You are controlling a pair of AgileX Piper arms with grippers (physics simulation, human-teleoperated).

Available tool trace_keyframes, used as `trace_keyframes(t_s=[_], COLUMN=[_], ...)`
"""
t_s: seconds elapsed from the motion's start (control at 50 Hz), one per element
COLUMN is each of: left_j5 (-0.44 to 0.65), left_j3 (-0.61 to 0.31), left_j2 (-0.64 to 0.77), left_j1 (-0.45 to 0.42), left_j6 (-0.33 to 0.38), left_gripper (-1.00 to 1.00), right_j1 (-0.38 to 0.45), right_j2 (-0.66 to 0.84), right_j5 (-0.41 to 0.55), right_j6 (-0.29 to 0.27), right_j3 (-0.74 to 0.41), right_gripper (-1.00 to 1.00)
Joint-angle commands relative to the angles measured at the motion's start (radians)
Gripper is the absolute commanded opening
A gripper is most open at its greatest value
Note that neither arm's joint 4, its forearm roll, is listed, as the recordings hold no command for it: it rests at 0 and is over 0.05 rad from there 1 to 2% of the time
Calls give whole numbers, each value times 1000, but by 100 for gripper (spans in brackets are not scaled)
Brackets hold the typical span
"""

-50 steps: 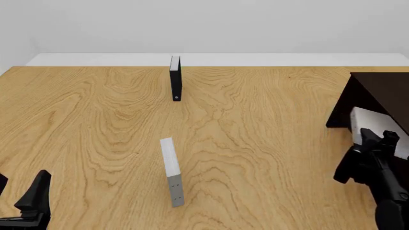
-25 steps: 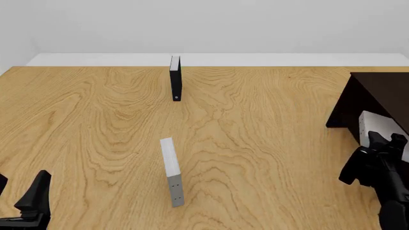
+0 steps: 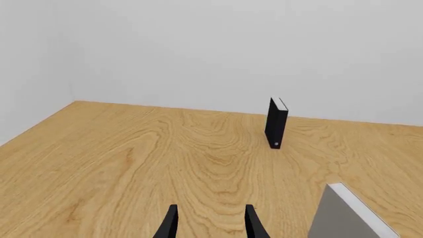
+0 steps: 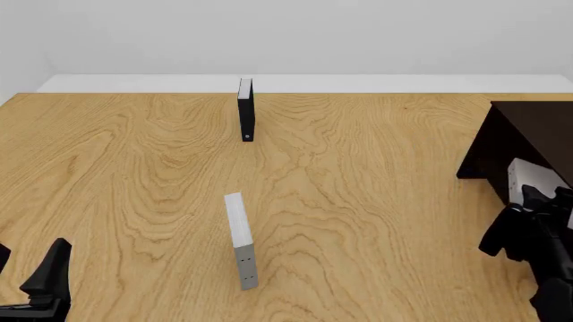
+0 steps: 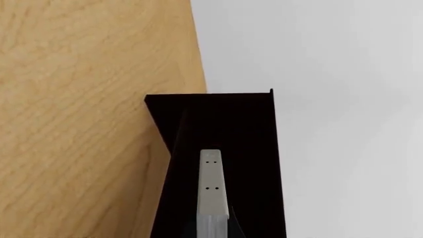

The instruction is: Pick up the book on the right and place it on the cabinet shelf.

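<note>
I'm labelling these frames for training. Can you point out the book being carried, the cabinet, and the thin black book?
the book (image 4: 530, 180): front view, on its light-grey cover.
the cabinet (image 4: 528, 131): front view, on its dark top.
thin black book (image 4: 246, 117): front view, on its spine.

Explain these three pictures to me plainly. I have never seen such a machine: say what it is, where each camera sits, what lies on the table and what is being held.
These are simulator renders of two robot arms at a wooden table. One camera looks down from behind the arms; the others ride on each wrist. The left gripper is open and holds nothing. The right gripper grips a light-grey book at the dark cabinet. Two other books stand on the table: a thin black book farther away and a thin grey-white book nearer.
</note>
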Motion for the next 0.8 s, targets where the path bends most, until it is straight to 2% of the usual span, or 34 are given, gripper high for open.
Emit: trace_keyframes(t_s=[0.02, 0.14, 0.24, 0.44, 0.48, 0.68, 0.7, 0.74, 0.76, 0.8], left_j5=[-3, -3, -3, 0, 0, 2, 2, 2, 2, 2], left_j3=[0, 0, 0, 0, 0, 0, 0, 0, 0, 0], left_j2=[3, 3, 3, -1, -1, -3, -3, -3, -4, -4], left_j1=[0, 0, 0, 0, 0, -1, -1, -1, -1, -1], left_j6=[1, 0, 0, 0, -1, -3, -3, -2, -2, -3], left_gripper=[100, 100, 100, 100, 100, 100, 100, 100, 100, 100], right_j1=[-7, -5, 4, 14, 15, 21, 20, 25, 20, 28], right_j2=[-13, -12, -23, -4, 10, 3, 16, 0, 20, 8], right_j5=[11, 21, 56, 61, 45, 72, 55, 76, 53, 67], right_j6=[36, 37, 63, 84, 75, 104, 89, 111, 90, 109], right_j3=[-12, -11, -21, -22, -17, -27, -20, -28, -19, -22], right_gripper=[-100, -100, -100, -100, -100, -100, 100, 100, 100, 100])
